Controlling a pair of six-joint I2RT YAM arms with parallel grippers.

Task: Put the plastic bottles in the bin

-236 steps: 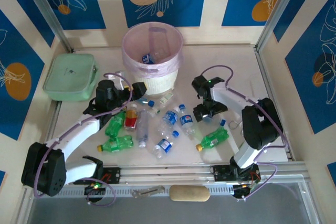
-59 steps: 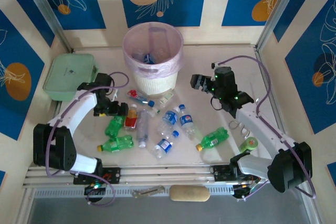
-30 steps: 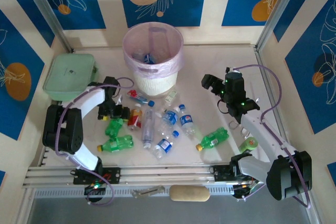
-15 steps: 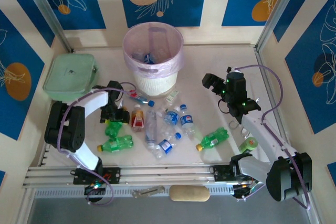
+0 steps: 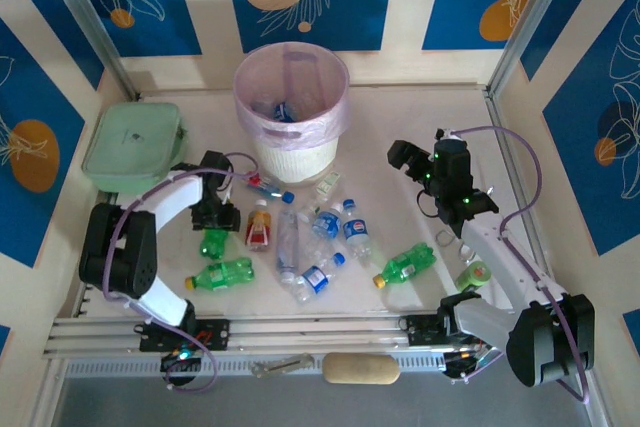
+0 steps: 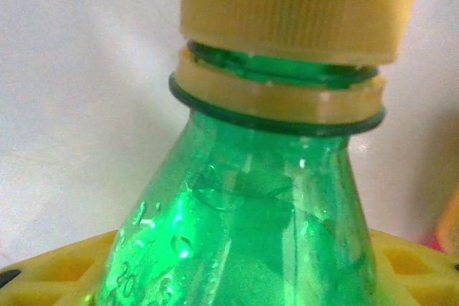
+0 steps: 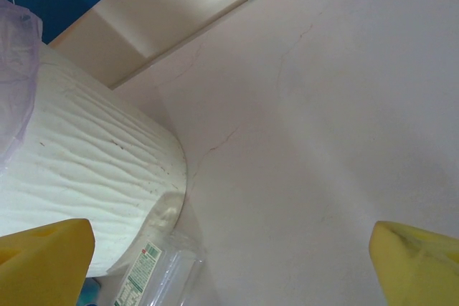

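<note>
Bin (image 5: 291, 107): standing at the far middle of the surface (image 5: 400, 112), pink-lined, with a blue-labelled bottle (image 5: 283, 110) lying inside. The right wrist view is showing its ribbed white wall (image 7: 86, 177) close up, which the top view is not resolving.

Loose bottles (image 5: 300, 242): lying scattered on the surface just near of the bin. They include a red-labelled bottle (image 5: 258, 227), a second green bottle (image 5: 222, 274) at the near left and a third green bottle (image 5: 407, 263) at the right.

Left gripper (image 5: 216, 219): hanging over a green bottle (image 5: 213, 243) left of the cluster. The left wrist view is showing that bottle's neck (image 6: 244, 234) and yellow cap (image 6: 297, 5) between the yellow fingers (image 6: 43, 281). The pads are pressing it.

Right gripper (image 5: 405, 157): hovering right of the bin, holding nothing. In the right wrist view (image 7: 229, 263) its fingers (image 7: 43, 256) are sitting spread wide at either edge, with a clear bottle (image 7: 154, 274) lying at the bin's foot.

Pale-green box (image 5: 133, 145): sitting at the far left.
</note>
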